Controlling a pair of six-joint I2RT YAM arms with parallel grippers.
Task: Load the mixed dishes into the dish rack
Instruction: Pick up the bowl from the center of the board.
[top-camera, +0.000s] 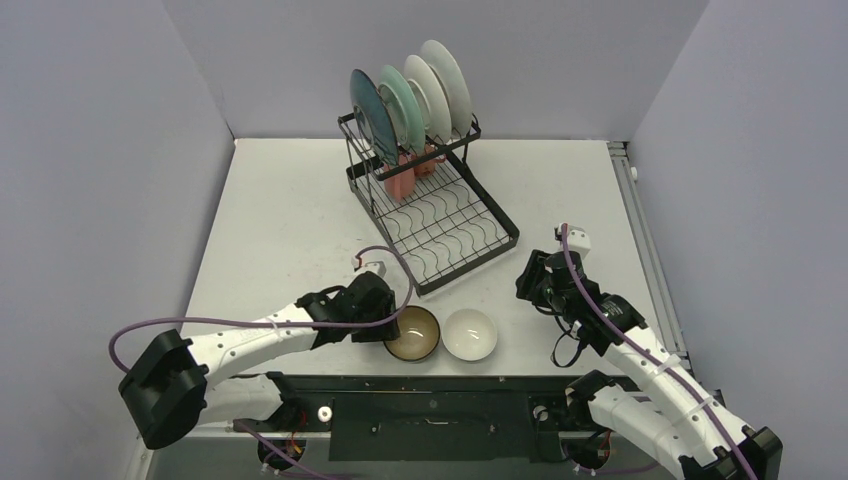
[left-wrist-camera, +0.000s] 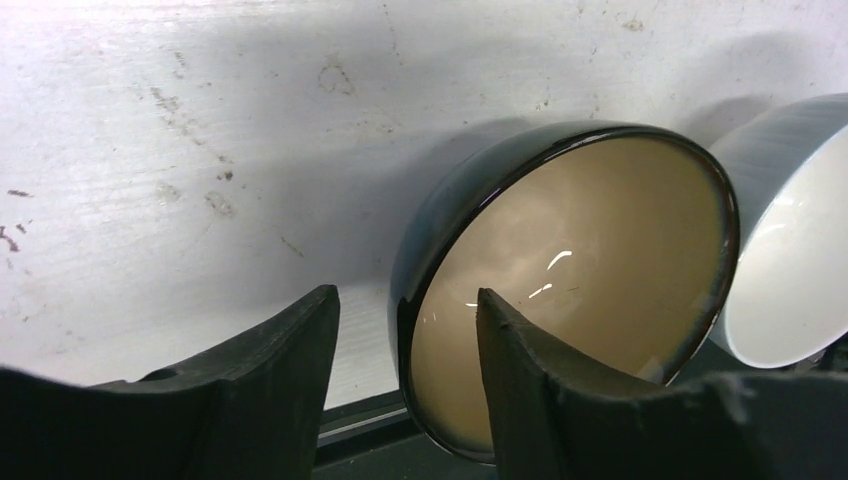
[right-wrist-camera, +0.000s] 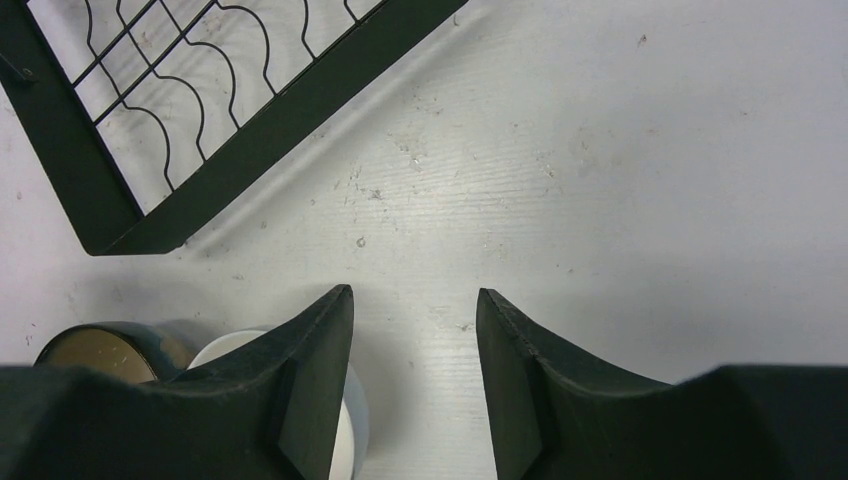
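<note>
Brown bowl (top-camera: 413, 333) sits upright on tabletop (top-camera: 280, 220) near front edge, w/ small white bowl (top-camera: 470, 334) just beside it on the right. L end effector (top-camera: 392, 326) is at the brown bowl's left rim. Wrist view shows one finger (left-wrist-camera: 530, 390) inside the bowl and the other outside, rim btwn them. Jaws abt half apart; a strip of tabletop shows btwn outer finger and bowl wall, so no clamp on it. R end effector (top-camera: 536, 279) hovers over tabletop right of the rack's front corner, jaws partway apart, nothing btwn them.

Dish rack (top-camera: 470, 236) stands centre-back, set at an angle. Its upright slots hold 4 plates on edge: dark teal plate (top-camera: 372, 115), light green plate (top-camera: 398, 105), pale plate (top-camera: 424, 92), white plate (top-camera: 447, 72). Pink mug (top-camera: 400, 182) is on the lower level, under the plates.
</note>
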